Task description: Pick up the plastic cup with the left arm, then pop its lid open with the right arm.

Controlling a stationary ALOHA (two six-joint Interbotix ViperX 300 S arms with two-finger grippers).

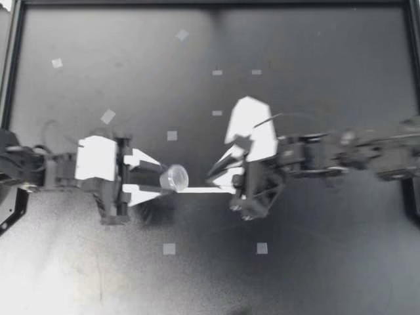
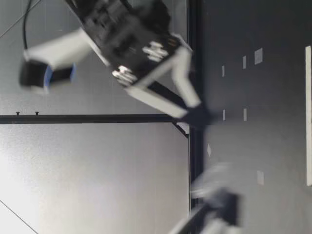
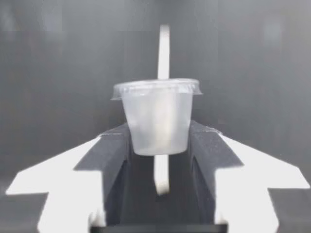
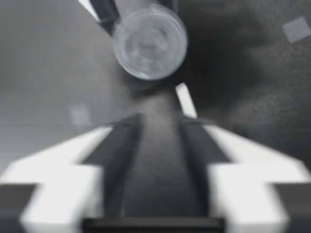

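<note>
A small clear plastic cup with a lid is held off the table, and my left gripper is shut on it. In the left wrist view the cup stands upright, with both fingers pressing its lower sides. My right gripper faces it from the other side, a short gap away, open and holding nothing. In the right wrist view the cup's round lid lies ahead of the open right gripper. The low view shows my right gripper open above the table and my left gripper blurred.
A thin white strip lies on the dark table under the gap between the grippers. Several small pale tape squares dot the surface. A black frame borders the table's far and side edges.
</note>
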